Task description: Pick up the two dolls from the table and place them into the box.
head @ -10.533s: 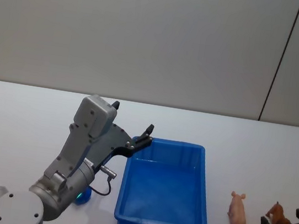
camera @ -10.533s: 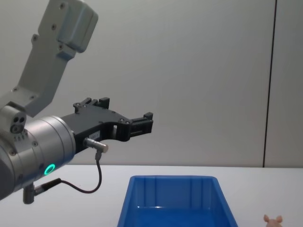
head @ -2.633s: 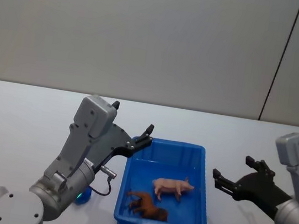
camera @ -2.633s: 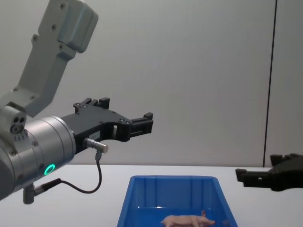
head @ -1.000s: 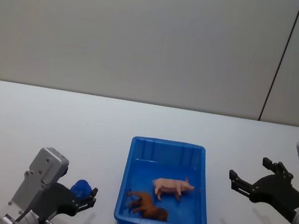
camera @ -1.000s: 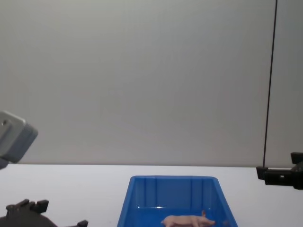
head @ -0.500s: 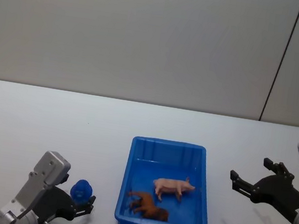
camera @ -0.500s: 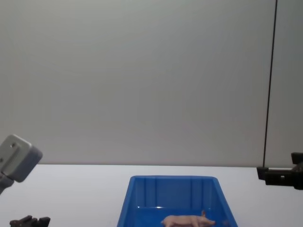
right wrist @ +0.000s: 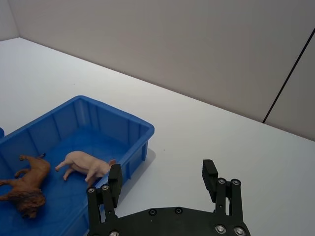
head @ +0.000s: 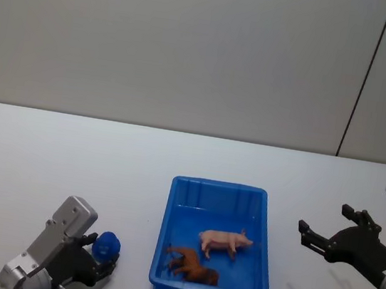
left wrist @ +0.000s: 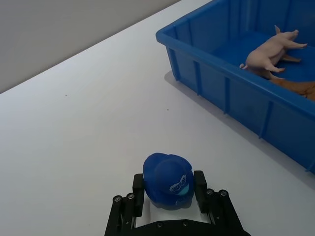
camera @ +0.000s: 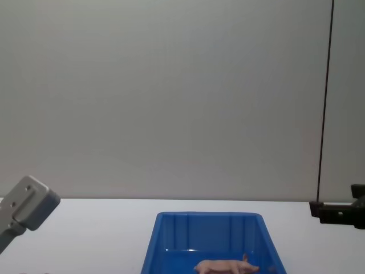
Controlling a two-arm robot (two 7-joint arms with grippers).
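On the white table (head: 25, 164) left of the blue bin (head: 262, 269), where the pig (head: 224, 242) already lies, the left gripper (left wrist: 169, 192) brackets the blue toy (left wrist: 167, 180) with fingers not visibly clamped, so closing and lifting likely follow; the right gripper (right wrist: 163, 183) hovers spread, empty.

**Occluded and Cropped Elements**

In the head view, the left gripper (head: 100, 264) is partly covered by its own wrist housing and by the blue toy (head: 106, 246); the arm runs off the lower edge. In the left wrist view, the toy's base (left wrist: 168, 181) is concealed between the fingers (left wrist: 138, 187), so contact cannot be confirmed. The box (left wrist: 224, 91) is cropped at the right edge there. In the chest view, the pig (camera: 223, 266) is cut by the lower edge, and the right gripper (camera: 337, 213) by the right edge.
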